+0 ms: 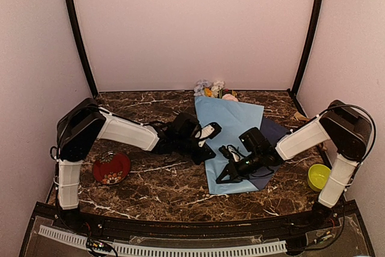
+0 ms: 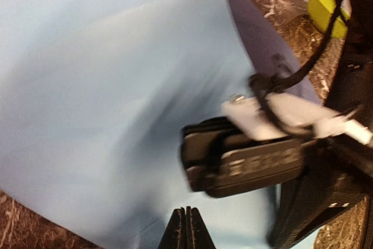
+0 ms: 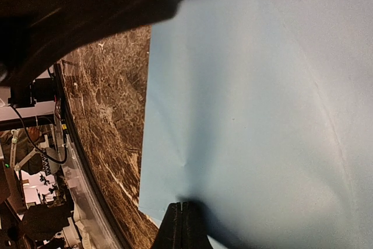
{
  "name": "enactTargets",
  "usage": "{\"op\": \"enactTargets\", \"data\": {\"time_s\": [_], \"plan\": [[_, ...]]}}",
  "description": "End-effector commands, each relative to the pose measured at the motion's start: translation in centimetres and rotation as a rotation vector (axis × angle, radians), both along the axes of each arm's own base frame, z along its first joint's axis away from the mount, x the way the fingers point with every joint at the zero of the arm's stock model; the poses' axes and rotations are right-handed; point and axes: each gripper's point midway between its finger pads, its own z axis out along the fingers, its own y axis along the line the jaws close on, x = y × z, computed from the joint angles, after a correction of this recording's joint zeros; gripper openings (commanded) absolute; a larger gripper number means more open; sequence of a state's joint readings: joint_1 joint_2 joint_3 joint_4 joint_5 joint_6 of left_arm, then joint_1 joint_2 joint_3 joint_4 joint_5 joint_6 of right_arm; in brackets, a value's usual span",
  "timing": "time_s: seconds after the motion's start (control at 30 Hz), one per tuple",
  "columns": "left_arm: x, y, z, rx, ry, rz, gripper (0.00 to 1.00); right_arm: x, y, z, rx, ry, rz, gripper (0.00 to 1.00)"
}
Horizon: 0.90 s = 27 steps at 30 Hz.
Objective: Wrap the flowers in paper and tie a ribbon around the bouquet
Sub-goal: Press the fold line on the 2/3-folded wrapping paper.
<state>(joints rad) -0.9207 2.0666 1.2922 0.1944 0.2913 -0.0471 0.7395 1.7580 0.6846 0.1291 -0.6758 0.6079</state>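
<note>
The dark marble table (image 1: 150,191) carries the paper (image 1: 228,124), which lies mid-table with its light-blue face up. It covers the flowers (image 1: 212,88) so that only a cluster of pale heads shows past its far edge. A strip of the paper's navy face (image 1: 274,132) peeks out along the right side.

The left pincer (image 1: 203,152) sits at the paper's left edge. In its own wrist view it (image 2: 185,228) is closed, tips together over the blue sheet. That view is blurred, and the right arm's wrist (image 2: 250,161) crosses it. The right pincer (image 1: 224,177) rests low on the paper's near part. Its wrist view shows it (image 3: 182,225) closed too, at the sheet's edge, with creases fanning out from the tips. Whether either one has paper pinched between its tips cannot be made out.

A red patterned dish (image 1: 120,162) lies on the left. Its pattern makes any contents hard to tell. A small yellow-green cup (image 1: 317,177) stands near the right arm's base, and the inside looks plain.
</note>
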Motion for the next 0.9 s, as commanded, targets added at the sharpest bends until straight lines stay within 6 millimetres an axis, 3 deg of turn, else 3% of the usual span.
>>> {"op": "enactTargets", "data": {"time_s": [0.0, 0.23, 0.37, 0.5, 0.63, 0.73, 0.87], "plan": [[3.6, 2.8, -1.6, 0.054, 0.063, 0.141, 0.00, -2.5, -2.0, -3.4, -0.124, 0.115, -0.001, 0.00], [8.4, 5.4, -4.3, 0.155, 0.055, 0.268, 0.00, -3.4, -2.9, -3.9, -0.157, 0.134, 0.011, 0.00], [12.7, 9.8, -4.9, 0.203, 0.070, 0.459, 0.00, -3.3, -3.0, -3.7, -0.162, 0.124, 0.009, 0.00], [16.2, 13.2, -3.8, 0.198, 0.078, 0.567, 0.00, -3.3, -2.9, -3.7, -0.163, 0.123, 0.010, 0.00], [16.4, 11.8, -0.2, 0.148, 0.011, 0.492, 0.00, -3.3, -3.1, -3.7, -0.168, 0.117, 0.011, 0.00], [13.9, 8.2, 2.4, 0.076, -0.044, 0.343, 0.00, -3.3, -3.2, -3.7, -0.170, 0.116, 0.011, 0.00], [9.7, 3.7, 2.5, 0.013, -0.029, 0.158, 0.00, -3.3, -3.2, -3.7, -0.175, 0.118, 0.008, 0.00]]}}
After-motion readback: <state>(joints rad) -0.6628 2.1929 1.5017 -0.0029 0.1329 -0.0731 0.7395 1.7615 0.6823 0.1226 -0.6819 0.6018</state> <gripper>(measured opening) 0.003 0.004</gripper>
